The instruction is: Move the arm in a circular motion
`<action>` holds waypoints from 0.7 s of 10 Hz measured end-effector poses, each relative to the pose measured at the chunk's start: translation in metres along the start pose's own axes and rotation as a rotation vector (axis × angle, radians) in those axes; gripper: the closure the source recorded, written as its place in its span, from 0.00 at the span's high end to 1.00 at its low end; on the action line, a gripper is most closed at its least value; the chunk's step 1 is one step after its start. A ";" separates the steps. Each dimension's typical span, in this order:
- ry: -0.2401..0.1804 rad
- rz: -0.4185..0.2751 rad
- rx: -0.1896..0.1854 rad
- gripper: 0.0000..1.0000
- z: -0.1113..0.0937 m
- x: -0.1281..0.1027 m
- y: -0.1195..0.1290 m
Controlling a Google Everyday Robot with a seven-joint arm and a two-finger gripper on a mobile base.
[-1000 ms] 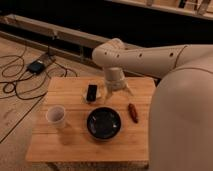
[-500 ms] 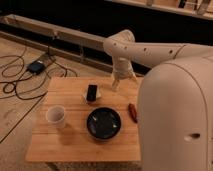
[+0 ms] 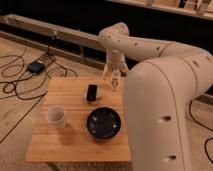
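Observation:
The cream-white arm (image 3: 165, 85) fills the right side of the camera view. Its thick near segment rises in front of the wooden table's (image 3: 60, 145) right part. A rounded elbow (image 3: 116, 37) bends down at the back. The gripper (image 3: 114, 80) hangs from it over the table's far right edge, just right of a small black object (image 3: 92, 92).
A white cup (image 3: 56, 116) stands at the table's left and a dark bowl (image 3: 103, 123) at its middle front. Black cables (image 3: 20, 85) and a power brick (image 3: 36, 66) lie on the floor to the left. A dark rail (image 3: 60, 35) runs behind.
The arm's near segment has swung left and now covers the table's right side and the red object there. The elbow and gripper have shifted toward the table's back.

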 end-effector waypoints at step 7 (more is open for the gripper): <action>-0.037 -0.310 -0.060 0.80 -0.004 -0.043 0.153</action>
